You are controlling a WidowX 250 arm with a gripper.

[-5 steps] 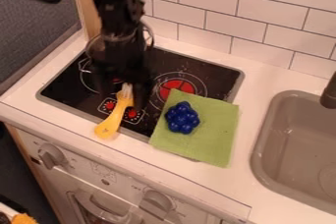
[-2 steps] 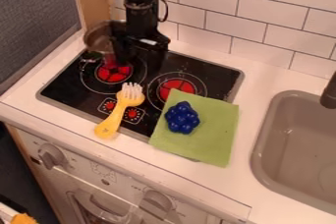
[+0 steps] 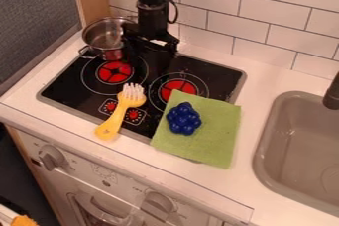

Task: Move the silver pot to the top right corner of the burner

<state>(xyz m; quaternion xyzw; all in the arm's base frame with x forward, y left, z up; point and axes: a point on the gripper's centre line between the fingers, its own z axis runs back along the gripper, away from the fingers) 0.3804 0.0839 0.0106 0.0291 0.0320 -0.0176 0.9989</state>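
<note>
Claw [image 3: 149,64] shifted right, spread open and empty. Silver pot [image 3: 104,39] sits at the stove's [image 3: 66,84] back left; rightward placement looks undone.

The pot [image 3: 102,34] is kinda hidden behind the gripper [image 3: 148,60] on its right side. Top edge chops off the arm [image 3: 152,2], right edge gets the sink [image 3: 291,141] and faucet [image 3: 332,97]. Orange thing [image 3: 24,221] bottom left's cut off, can't tell what it is.
</note>
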